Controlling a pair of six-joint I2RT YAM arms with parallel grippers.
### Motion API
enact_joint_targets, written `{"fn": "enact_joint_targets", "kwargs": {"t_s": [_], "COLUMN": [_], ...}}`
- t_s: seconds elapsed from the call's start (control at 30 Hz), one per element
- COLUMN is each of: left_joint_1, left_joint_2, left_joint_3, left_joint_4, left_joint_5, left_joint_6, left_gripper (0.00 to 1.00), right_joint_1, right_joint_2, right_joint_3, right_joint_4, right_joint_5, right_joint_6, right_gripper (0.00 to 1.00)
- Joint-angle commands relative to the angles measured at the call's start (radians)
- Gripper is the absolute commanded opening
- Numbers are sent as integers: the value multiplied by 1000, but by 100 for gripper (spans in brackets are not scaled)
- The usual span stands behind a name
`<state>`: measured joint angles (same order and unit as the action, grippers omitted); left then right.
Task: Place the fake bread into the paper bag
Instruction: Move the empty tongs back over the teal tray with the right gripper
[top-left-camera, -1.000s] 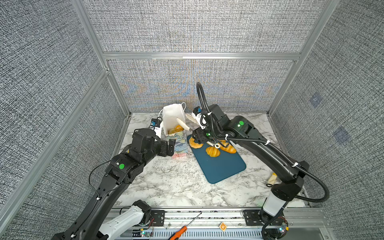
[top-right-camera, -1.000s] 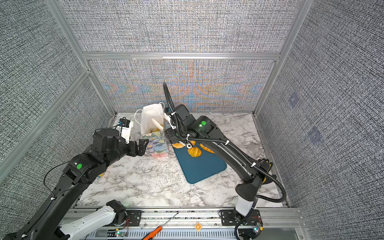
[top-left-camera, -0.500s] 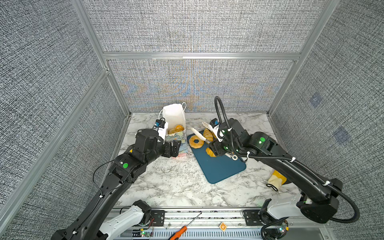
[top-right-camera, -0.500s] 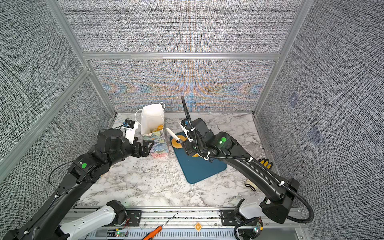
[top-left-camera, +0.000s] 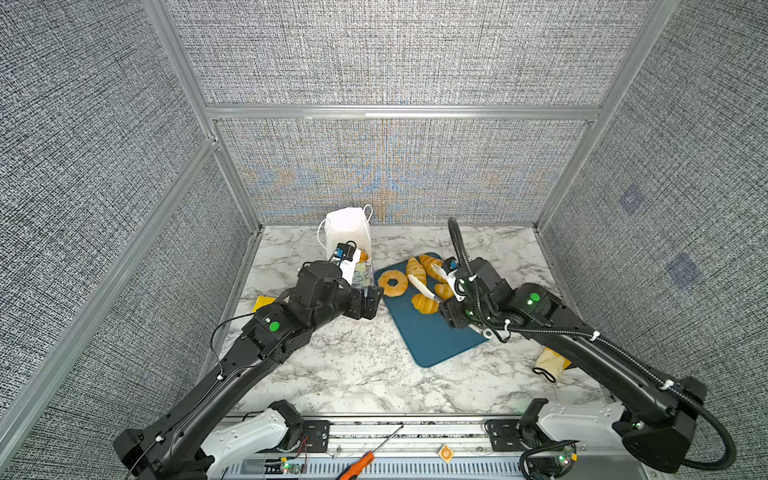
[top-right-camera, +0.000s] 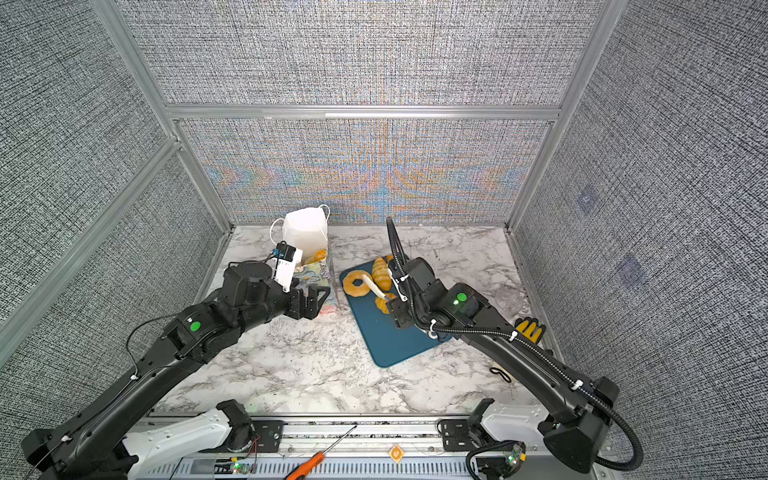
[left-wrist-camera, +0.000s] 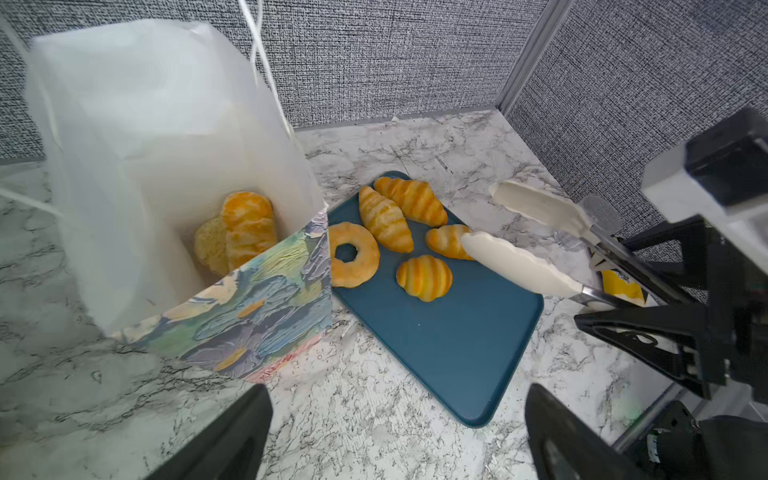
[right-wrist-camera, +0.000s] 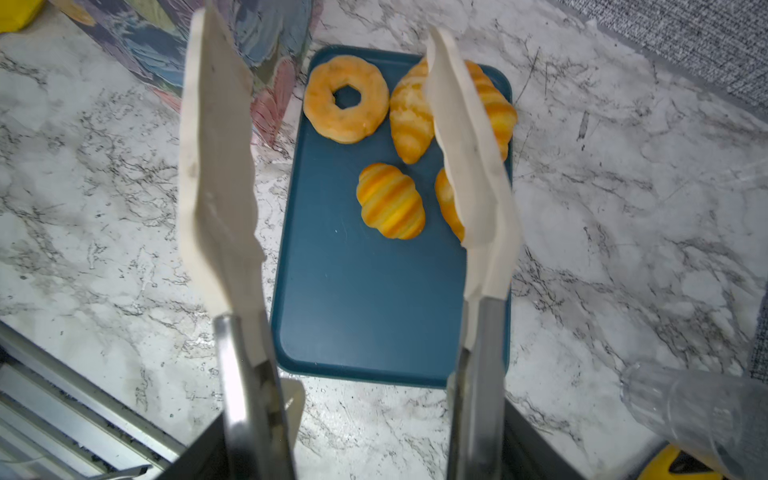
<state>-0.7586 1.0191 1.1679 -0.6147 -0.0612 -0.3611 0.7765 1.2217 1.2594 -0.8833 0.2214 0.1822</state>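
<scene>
Marble tabletop (top-left-camera: 353, 374), glossy striped orange fake bread (left-wrist-camera: 424, 276), teal tray (left-wrist-camera: 436, 353), white tongs (right-wrist-camera: 216, 166)

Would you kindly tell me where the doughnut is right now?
In both top views the doughnut lies mid-table on the blue tray, at the corner nearest the bag, with a croissant just to its right.

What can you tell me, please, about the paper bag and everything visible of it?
The paper bag stands open-mouthed on the marble table, just beside the blue tray. Its outside carries a painterly blue-green floral print with pink low down; the lining is plain white, and thin white cord handles rise from the rim. At least two golden pastries lie inside at the bottom. The open left claw sits before it without gripping.
</scene>
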Motion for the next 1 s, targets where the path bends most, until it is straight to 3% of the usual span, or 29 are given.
{"fn": "enact_joint_targets", "kwargs": {"t_s": [0.0, 0.7, 0.97], "left_joint_1": [-19, -80, -104], "left_joint_2": [13, 61, 90], "left_joint_3": [-5, -42, -59], "left_joint_4": [47, 120, 144], "left_joint_5": [-26, -31, -26], "left_joint_6": [-13, -23, -35], "left_gripper": [97, 97, 97], "right_joint_1": [-18, -176, -227], "right_joint_2": [-23, -55, -37], "right_joint_3": [-34, -196, -245], "right_joint_4": [22, 21, 59], "right_joint_5": [10, -48, -128], "right_joint_6": [34, 99, 94], "right_gripper": [72, 72, 73]}}
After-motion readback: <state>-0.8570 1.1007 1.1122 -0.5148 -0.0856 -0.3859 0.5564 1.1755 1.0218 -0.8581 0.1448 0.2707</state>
